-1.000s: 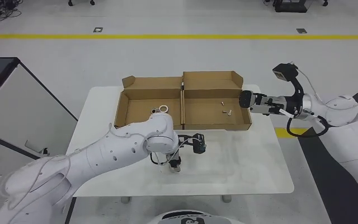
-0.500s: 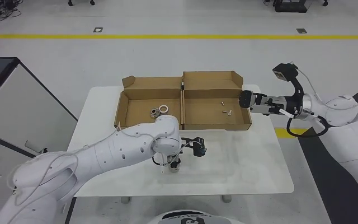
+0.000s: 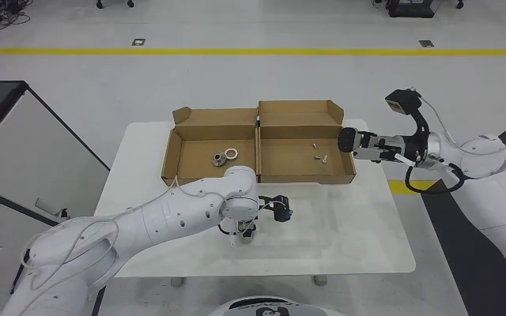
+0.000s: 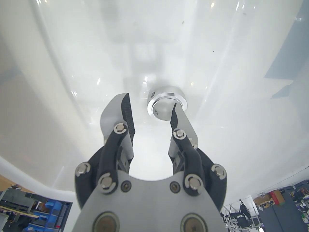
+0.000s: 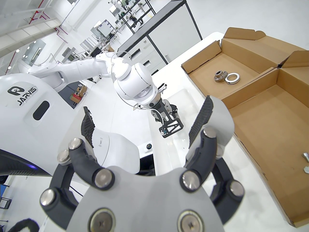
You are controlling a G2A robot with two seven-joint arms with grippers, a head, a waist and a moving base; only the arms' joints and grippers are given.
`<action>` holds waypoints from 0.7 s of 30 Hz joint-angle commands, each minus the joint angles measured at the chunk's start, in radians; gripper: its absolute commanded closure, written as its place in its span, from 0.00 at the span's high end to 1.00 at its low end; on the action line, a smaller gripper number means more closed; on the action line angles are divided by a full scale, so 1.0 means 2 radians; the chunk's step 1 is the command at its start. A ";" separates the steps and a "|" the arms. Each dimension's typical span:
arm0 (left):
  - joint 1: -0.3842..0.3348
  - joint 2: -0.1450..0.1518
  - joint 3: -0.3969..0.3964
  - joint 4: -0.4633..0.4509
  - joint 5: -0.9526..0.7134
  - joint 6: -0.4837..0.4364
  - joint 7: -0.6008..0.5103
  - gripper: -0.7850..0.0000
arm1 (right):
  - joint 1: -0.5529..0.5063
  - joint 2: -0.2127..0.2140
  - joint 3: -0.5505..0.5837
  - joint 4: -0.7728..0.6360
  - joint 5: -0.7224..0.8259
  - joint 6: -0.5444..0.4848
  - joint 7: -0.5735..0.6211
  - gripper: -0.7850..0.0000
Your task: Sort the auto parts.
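The left box [image 3: 170,150] served as the reference. Inside it lay one flanged hub [image 3: 217,159] and one flat ring [image 3: 231,152], just beside each other near its middle.

In front of the left box, off its near right corner, a metal collar [image 4: 160,102] sat on the white table [image 3: 348,229]. The left gripper [image 4: 150,102] hung over it with its fingers moderately spread and holding nothing. One finger crossed the collar's rim and the other stood apart; whether the first touched could not be told.

The collar looked like solid polished metal: probably rigid, heavy for its bulk, slick and not fragile. The best hold would likely be across its round outer wall, centred between the ribbed pads, since an off-centre pinch could squirt it sideways.

Touching the left box on its right side stood the right box [image 3: 288,162], with three small bolts [image 3: 315,145] [image 3: 320,156] in it. Beyond that, well to the right of the left box, the right gripper [image 5: 147,107] hovered wide open and empty.

Counted: two boxes, one collar, one hub, one ring, three bolts.
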 commanded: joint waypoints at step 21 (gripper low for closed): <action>0.007 -0.008 0.000 0.014 0.011 0.004 -0.004 0.41 | 0.000 0.000 0.000 0.000 0.000 0.000 0.000 1.00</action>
